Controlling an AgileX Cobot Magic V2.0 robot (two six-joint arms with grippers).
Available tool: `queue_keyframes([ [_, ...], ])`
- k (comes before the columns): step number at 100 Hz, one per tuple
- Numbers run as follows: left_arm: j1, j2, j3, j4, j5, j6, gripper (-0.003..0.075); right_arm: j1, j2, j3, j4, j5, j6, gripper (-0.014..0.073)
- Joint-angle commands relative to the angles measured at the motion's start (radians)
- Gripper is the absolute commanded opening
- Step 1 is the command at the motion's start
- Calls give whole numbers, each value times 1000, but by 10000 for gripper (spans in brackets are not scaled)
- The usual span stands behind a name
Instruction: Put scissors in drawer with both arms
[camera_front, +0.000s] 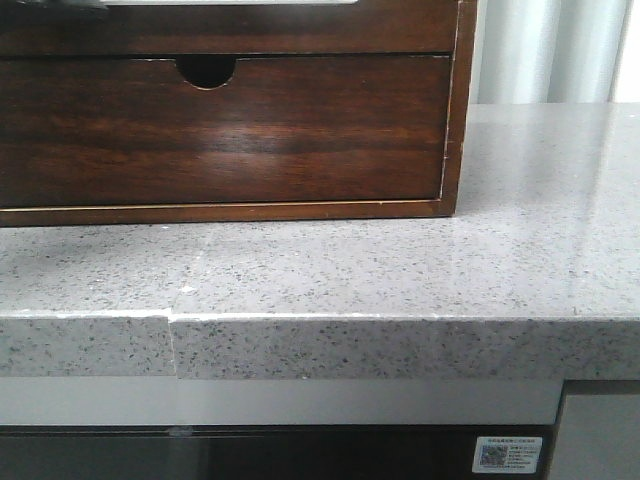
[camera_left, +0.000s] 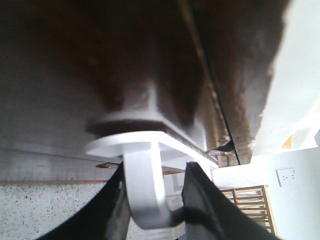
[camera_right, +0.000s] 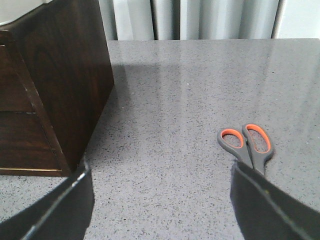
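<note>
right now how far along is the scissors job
Early. Nothing looks done: the scissors lie flat on the counter, right of the wooden box, and the right gripper is open with nothing in it. In hand: the left gripper has its fingers either side of a white hook-shaped handle at a dark wood front, whether clamped is unclear. Left: open the drawer, pick up the scissors, drop them in.

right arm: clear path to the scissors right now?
Probably yes. The scissors lie flat on bare countertop, just ahead of the open right end effector, orange handles pointing away. The wooden drawer unit stands well off to the side.
</note>
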Motion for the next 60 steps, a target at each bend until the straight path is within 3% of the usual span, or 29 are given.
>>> queue_keyframes([
  [1, 3, -27, -32, -86, 105, 34, 131, -6, 13, -36, 2, -92, -1, 510],
  [60, 3, -178, 92, -47, 203, 34, 114, -6, 13, -36, 2, -75, -1, 510],
])
